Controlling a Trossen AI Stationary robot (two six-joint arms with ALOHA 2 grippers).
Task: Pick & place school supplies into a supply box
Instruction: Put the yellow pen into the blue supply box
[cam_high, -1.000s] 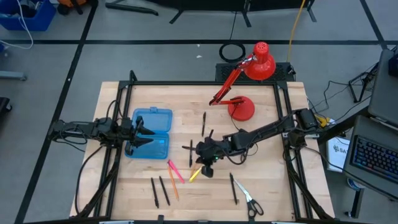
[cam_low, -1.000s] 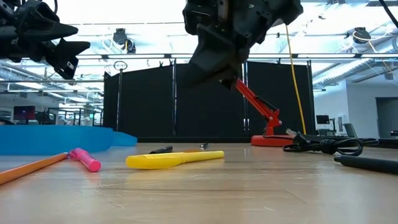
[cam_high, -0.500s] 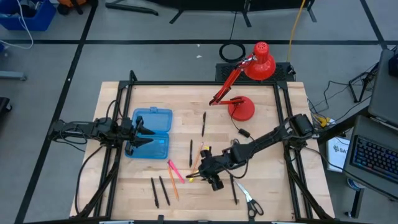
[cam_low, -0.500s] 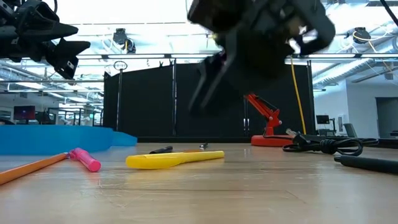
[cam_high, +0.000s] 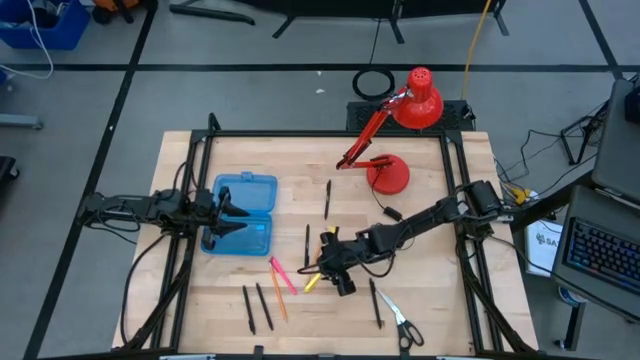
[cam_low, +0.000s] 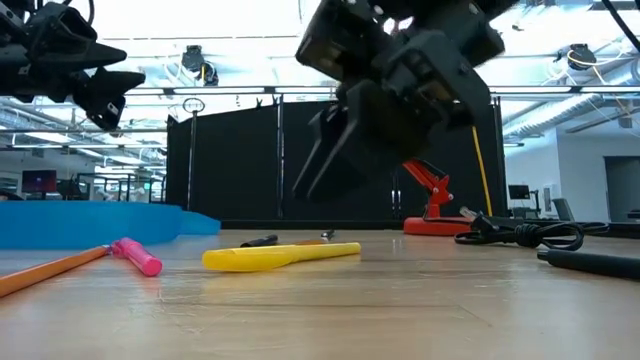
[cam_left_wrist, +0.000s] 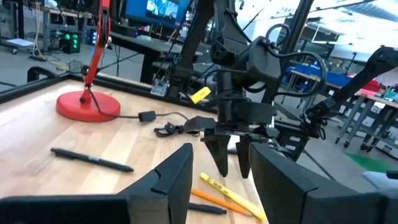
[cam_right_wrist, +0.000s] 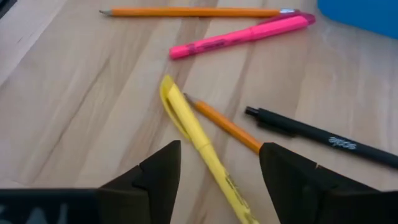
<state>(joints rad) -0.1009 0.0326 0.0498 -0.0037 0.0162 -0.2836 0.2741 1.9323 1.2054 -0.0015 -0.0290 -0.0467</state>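
Note:
A yellow highlighter (cam_right_wrist: 199, 140) lies flat on the wood table, crossing an orange pencil (cam_right_wrist: 227, 127). A black pen (cam_right_wrist: 317, 138), a pink highlighter (cam_right_wrist: 242, 36) and a second orange pencil (cam_right_wrist: 193, 11) lie around them. My right gripper (cam_right_wrist: 221, 180) hangs open just above the yellow highlighter (cam_high: 312, 282), fingers slanting down, touching nothing; it also shows in the low view (cam_low: 327, 160) and the left wrist view (cam_left_wrist: 227, 155). The blue supply box (cam_high: 258, 195) lies at the table's left. My left gripper (cam_high: 238, 216) waits open and level above it.
A red desk lamp (cam_high: 388, 172) and its black cable (cam_high: 386, 213) stand at the far right. Scissors (cam_high: 402, 323) and a black pen (cam_high: 376, 302) lie near the front right. Two black pens (cam_high: 256, 306) lie at the front left, and others (cam_high: 327, 197) toward the middle.
My right gripper has opened, rolled about the line it points along and come down closer to the yellow highlighter. It swung toward the table's near edge and then partly back. The pens and highlighters have stayed where they lay.

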